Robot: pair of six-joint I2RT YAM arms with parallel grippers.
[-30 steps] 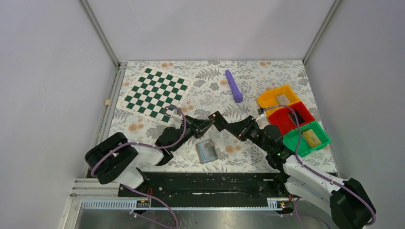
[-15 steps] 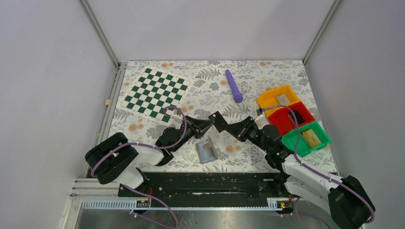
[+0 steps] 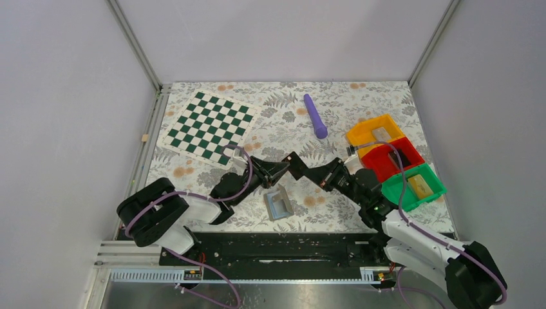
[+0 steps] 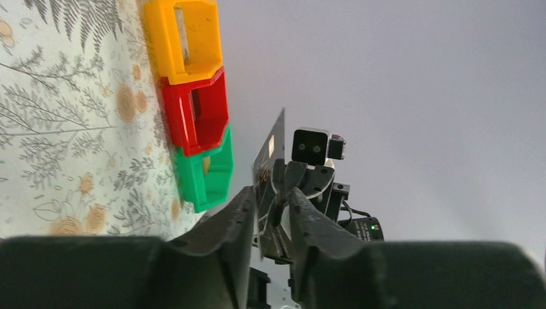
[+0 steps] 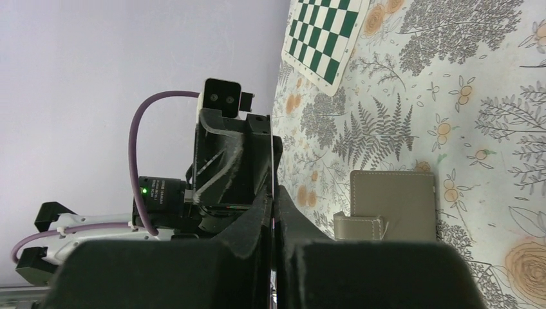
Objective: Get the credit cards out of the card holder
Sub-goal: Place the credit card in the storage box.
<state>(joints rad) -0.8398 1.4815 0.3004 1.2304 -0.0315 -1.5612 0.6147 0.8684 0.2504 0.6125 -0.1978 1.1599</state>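
Left tool (image 4: 270,198) newly slack around card (image 4: 269,152).

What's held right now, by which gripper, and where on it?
The right gripper pinches the credit card by the edge nearest it. The left gripper has its jaws apart around the opposite edge, apparently not clamping.

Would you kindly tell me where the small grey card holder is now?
In the top view, the small grey card holder lies on the floral tablecloth, front centre, left of the green plastic bin.
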